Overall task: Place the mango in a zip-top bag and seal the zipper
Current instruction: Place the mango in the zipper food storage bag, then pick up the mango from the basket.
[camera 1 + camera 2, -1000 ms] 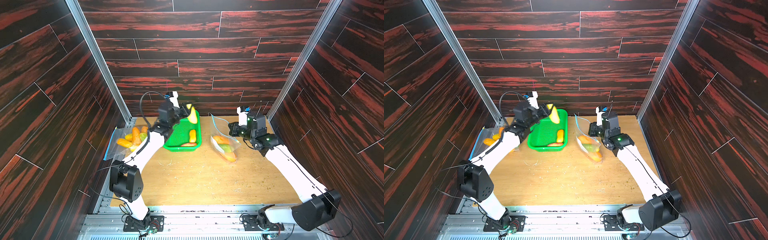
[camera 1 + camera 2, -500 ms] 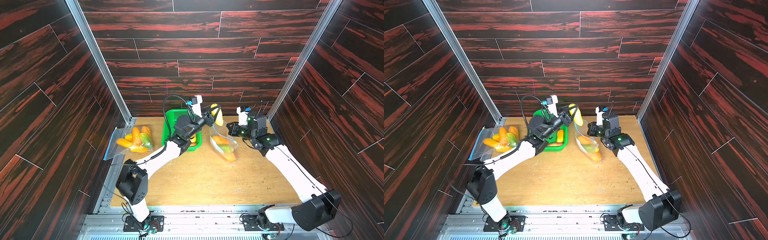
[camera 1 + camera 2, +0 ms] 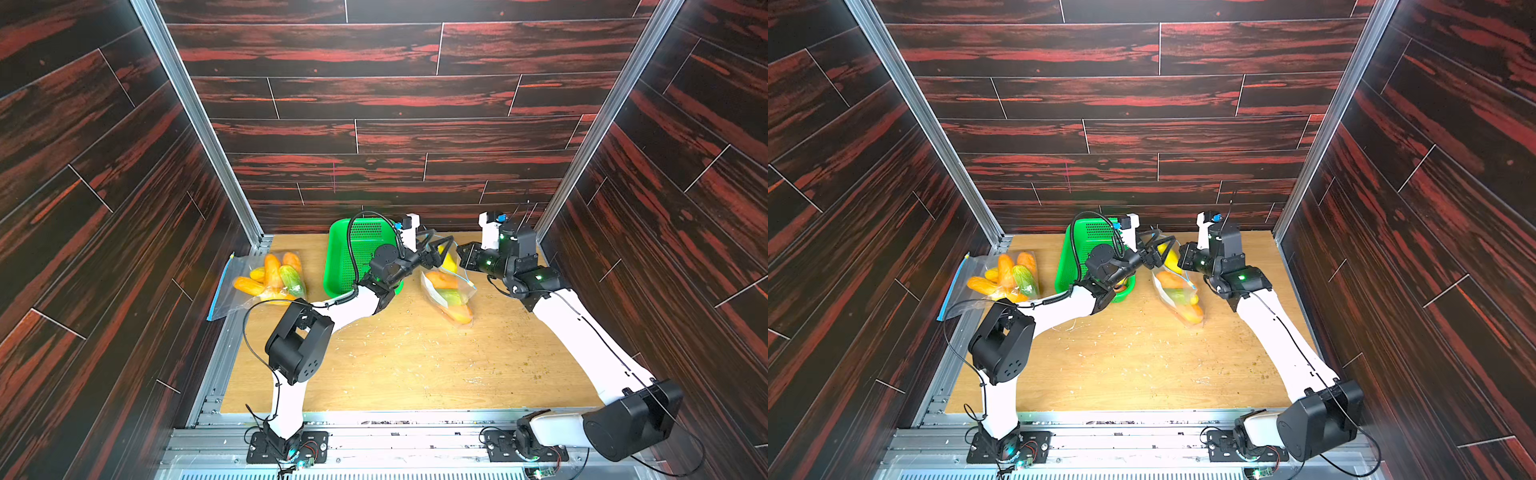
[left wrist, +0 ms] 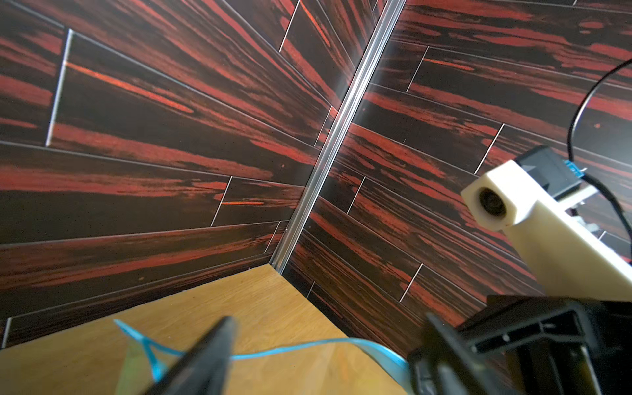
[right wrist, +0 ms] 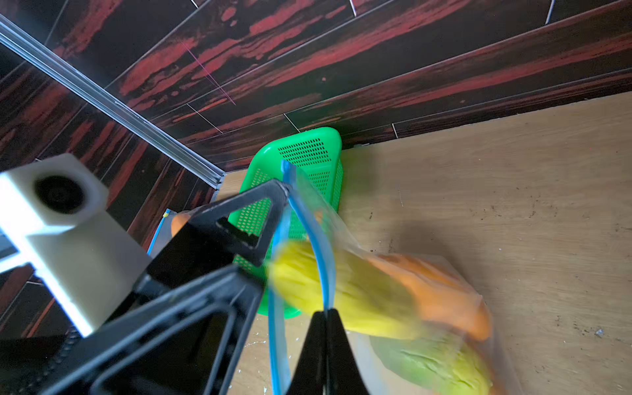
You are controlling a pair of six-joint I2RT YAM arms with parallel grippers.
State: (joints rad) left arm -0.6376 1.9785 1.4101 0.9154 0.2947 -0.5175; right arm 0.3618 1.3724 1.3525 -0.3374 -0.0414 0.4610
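Near edge: the bare wooden desk [image 3: 415,365] carries only pale specks.

Right of centre lies the clear zip-top bag with a blue zipper strip [image 3: 429,293]. Its closed end is nearest you, and orange, green and yellow fruit are already inside.

At its raised far end, your right gripper [image 5: 325,318] is pinched together on the blue zipper strip [image 5: 323,246], holding the mouth up.

The yellow mango [image 5: 301,284] is at that mouth, lying across the zipper line. It is blurred, so you can't tell how far in it is.

Your left gripper [image 3: 441,251] is just left of the mouth with its jaws wide apart. Nothing is between them in the left wrist view.

Handling, as a guess:
- **Mango:** rounded, smooth-skinned, fairly heavy and likely slippery. Take it across the narrow middle and don't crush it.
- **Bag:** the film is thin, limp and slick. Grip only the stiffer zipper strip, near a corner, and pinch along it to seal.
- **Risk:** the weight of the fruit may drag the mouth down.

Far left, at the desk edge, a second clear bag of mangoes [image 3: 226,291] lies flat.

Farthest back, against the wall, is the green perforated plastic basket [image 3: 336,257].
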